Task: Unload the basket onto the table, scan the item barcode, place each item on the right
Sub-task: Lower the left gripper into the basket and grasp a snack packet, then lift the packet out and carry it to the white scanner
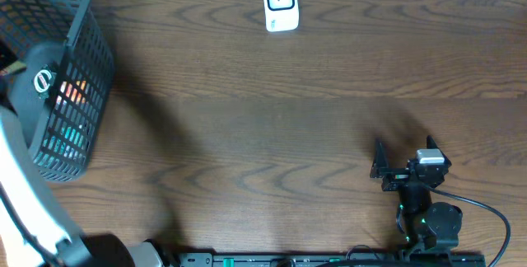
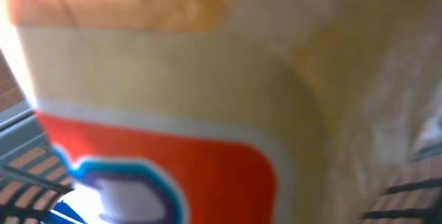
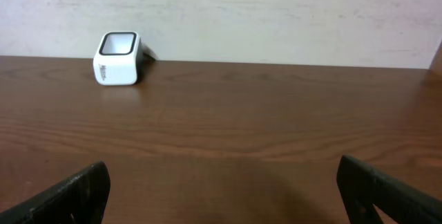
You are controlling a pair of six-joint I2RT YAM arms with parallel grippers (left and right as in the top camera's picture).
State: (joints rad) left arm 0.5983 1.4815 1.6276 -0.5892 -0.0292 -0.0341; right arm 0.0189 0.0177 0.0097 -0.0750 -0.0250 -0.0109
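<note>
A white barcode scanner (image 1: 280, 3) stands at the table's far edge, and it shows at the upper left in the right wrist view (image 3: 117, 58). My left arm (image 1: 23, 176) rises out of the dark mesh basket (image 1: 86, 28) at the far left. A blurred tan, orange and red package (image 2: 207, 113) fills the left wrist view, very close to the camera. Orange colour shows through the basket's mesh (image 1: 72, 92). The left gripper's fingers are hidden, so I cannot tell whether anything is held. My right gripper (image 1: 380, 166) rests open over bare table at the front right, with nothing between its fingers (image 3: 83, 189).
The basket stands upright, with teal packaging (image 1: 62, 145) visible through its lower mesh. Brown wood tabletop (image 1: 272, 119) stretches between the basket, the scanner and the right arm. A pale wall (image 3: 276, 10) rises behind the scanner.
</note>
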